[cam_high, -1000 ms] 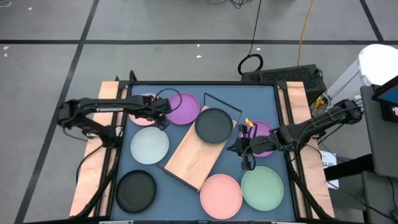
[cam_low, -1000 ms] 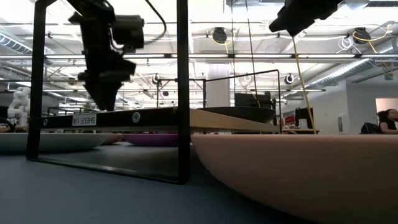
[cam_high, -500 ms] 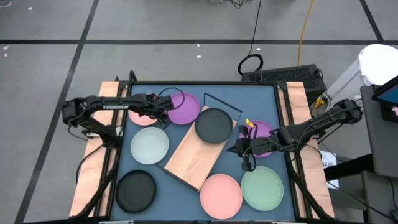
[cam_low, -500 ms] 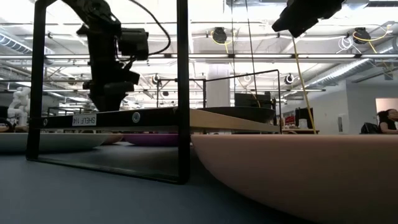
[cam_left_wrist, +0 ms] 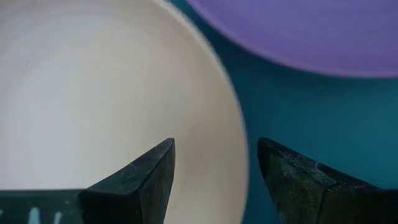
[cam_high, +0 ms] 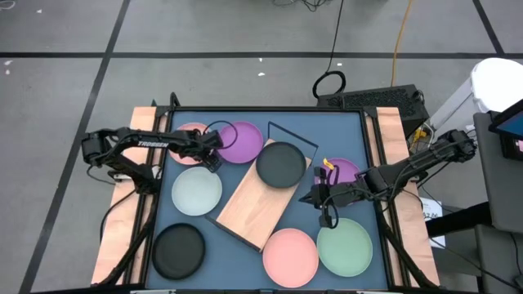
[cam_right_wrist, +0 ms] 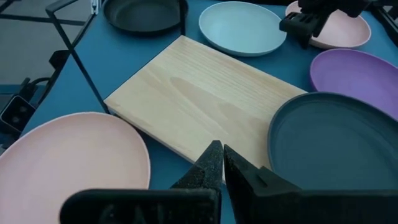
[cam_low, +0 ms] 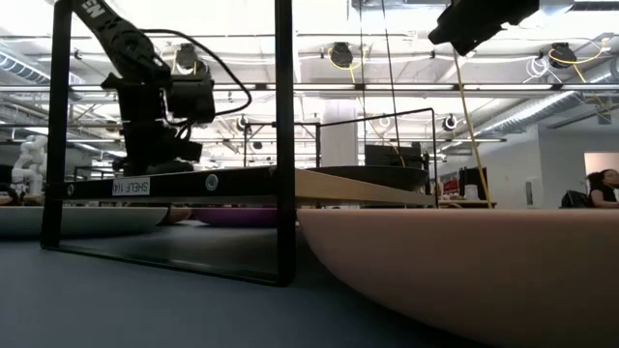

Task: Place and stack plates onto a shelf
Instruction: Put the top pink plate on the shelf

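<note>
1. The left pincer [cam_high: 214, 153] hangs with its fingers spread, holding nothing, over the far left of the worktop [cam_high: 245, 118]. It sits in the pocket between three plates: the pink plate [cam_high: 186, 140] to its left, the purple plate [cam_high: 242, 141] just to its right and the white-grey plate [cam_high: 196, 190] nearer the front.
2. In the left wrist view the pale rim of a plate [cam_left_wrist: 239, 155] runs between the two spread fingers [cam_left_wrist: 149, 177]. I judge that edge to be the next thing gripped; whether it is the pink or the white-grey plate I cannot tell.
3. A black plate [cam_high: 179, 249] lies alone at the front left corner, well apart from either arm.
4. The shelf [cam_high: 255, 204] lies slantwise mid-worktop, its long axis running from front left to far right. It is to the right of the left pincer, so a plate picked there must travel rightward. A second black plate [cam_high: 280, 163] already rests on its far end; the near end is bare wood.
5. A pink plate [cam_high: 290, 253] and a pale green plate [cam_high: 345, 245] lie at the front right.
6. The right pincer [cam_high: 319, 196] waits with fingers pressed together just right of the shelf, with a second purple plate [cam_high: 343, 170] beside it.
</note>
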Available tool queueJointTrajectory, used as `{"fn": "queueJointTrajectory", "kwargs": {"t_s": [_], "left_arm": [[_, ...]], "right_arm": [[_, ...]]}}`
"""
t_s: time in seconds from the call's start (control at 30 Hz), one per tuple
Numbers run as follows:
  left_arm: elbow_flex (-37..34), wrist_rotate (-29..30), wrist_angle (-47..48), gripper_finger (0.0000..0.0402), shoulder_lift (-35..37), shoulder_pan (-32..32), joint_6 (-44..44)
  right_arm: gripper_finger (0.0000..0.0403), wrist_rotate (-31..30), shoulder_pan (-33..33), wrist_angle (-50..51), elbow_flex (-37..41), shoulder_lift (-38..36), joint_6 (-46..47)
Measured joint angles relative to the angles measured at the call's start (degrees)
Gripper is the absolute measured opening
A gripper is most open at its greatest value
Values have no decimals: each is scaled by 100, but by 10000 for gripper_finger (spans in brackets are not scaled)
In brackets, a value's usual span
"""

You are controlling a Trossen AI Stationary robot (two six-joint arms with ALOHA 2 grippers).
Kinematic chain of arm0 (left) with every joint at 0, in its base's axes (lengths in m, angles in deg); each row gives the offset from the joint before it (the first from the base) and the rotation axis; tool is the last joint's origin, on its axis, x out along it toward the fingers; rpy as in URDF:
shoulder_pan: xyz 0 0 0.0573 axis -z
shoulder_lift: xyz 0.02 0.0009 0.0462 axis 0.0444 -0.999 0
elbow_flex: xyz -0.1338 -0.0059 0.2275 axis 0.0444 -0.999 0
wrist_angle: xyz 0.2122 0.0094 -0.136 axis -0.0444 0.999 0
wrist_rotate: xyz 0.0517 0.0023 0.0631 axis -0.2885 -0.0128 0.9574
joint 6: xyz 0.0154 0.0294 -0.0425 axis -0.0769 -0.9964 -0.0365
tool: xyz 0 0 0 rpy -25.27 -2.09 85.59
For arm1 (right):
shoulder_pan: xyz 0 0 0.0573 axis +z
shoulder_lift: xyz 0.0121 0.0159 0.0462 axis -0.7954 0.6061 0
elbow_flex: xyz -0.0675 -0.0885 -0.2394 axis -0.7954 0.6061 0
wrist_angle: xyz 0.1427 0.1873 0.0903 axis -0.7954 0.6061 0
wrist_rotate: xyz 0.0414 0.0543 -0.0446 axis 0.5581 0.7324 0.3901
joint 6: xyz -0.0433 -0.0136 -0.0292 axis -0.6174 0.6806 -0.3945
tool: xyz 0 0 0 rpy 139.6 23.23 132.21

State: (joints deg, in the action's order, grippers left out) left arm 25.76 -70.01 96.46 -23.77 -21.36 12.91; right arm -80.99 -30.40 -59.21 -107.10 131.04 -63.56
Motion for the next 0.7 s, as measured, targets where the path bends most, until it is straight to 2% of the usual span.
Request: {"fn": "queueJointTrajectory", "kwargs": {"t_s": [0.17, 0.53, 0.7], "left_arm": [[-150, 33, -218, 220, 2, 2, -13], [-176, 163, -310, 50, 4, 72, -46], [-171, 429, -330, 18, 13, 76, -87]], "right_arm": [[0, -2, -5, 0, 0, 0, -7], [0, -2, -5, -4, 0, 0, -30], [0, -4, -5, -4, 0, 0, -29]]}}
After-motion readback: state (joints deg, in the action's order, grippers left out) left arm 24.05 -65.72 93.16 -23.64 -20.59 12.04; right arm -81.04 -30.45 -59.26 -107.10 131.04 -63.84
